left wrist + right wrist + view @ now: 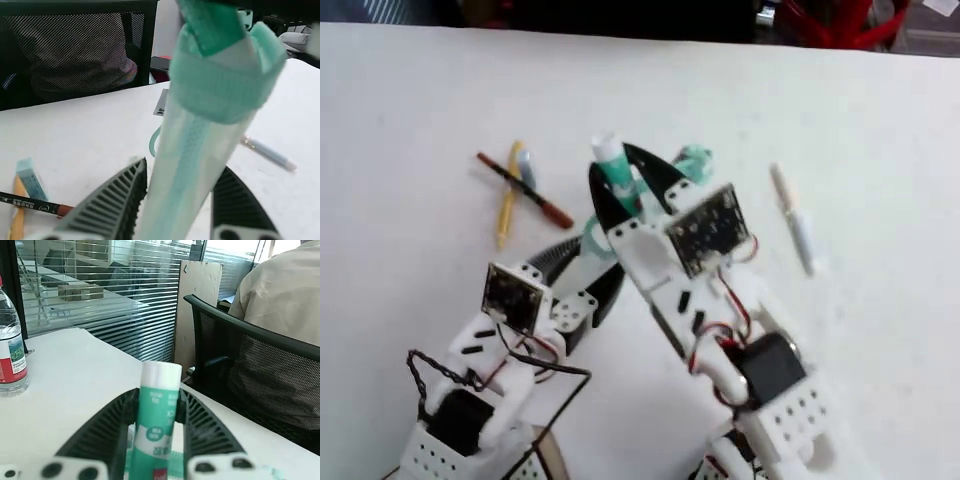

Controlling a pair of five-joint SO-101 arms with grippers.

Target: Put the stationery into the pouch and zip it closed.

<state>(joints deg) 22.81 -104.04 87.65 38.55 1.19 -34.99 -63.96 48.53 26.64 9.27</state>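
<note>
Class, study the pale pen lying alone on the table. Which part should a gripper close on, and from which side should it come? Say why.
Take the pale pen at mid-barrel, coming straight down from above, jaws spanning its width. It lies flat on the table with both long sides free, and a middle hold should keep it level.

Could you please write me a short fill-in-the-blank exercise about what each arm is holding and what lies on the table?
1. The right gripper has its jaws shut on the ____.
2. The left gripper has its jaws shut on the ____.
3. On the table, the dark red pencil lies across the ____ pencil.

Missing words: glue stick; pouch; yellow.
</note>
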